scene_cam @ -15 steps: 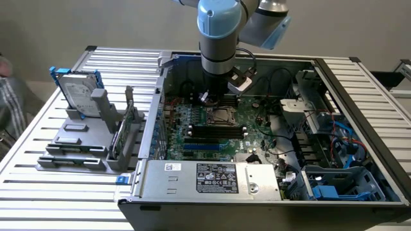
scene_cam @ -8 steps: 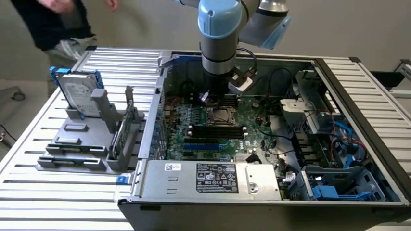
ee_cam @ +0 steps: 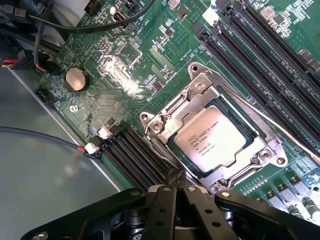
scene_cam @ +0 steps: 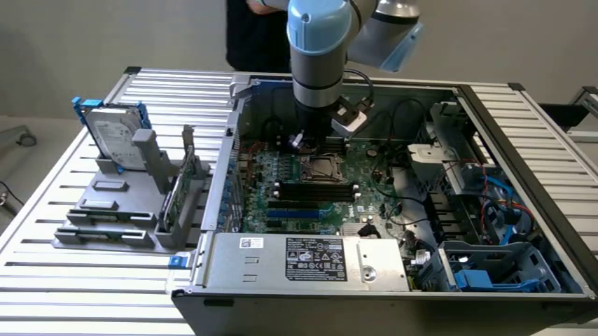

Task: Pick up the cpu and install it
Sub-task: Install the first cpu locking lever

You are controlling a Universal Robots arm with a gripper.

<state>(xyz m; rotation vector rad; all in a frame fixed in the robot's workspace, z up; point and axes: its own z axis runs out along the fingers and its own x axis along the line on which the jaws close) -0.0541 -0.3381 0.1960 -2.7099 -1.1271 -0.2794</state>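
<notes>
One small square chip, the cpu, lies flat inside the socket frame, its pale silver-grey metal lid smooth, dully shiny and printed with fine dark lettering. A narrow band of green substrate shows around the lid. The socket frame encloses the chip on all sides: bright stamped steel with rounded corners, screw heads at those corners, and a thin wire lever running along one side of it.

The claw hangs just beside the socket frame, its black, matte fingers pressed together with nothing between them. It does not touch the chip.

Long black ribbed memory slots run on two sides of the socket frame, touching nothing but the glossy green motherboard that carries the frame. A round silver coin battery sits on that board, well apart from the frame.

In the exterior view the grey and pale blue arm reaches down over the socket frame inside an open, dark metal computer case. A grey boxy power supply lies nearer the camera than the frame. To the exterior view's left of the frame, outside the case, a silver hard drive with blue brackets stands upright in a grey holder on the slatted aluminium table.
</notes>
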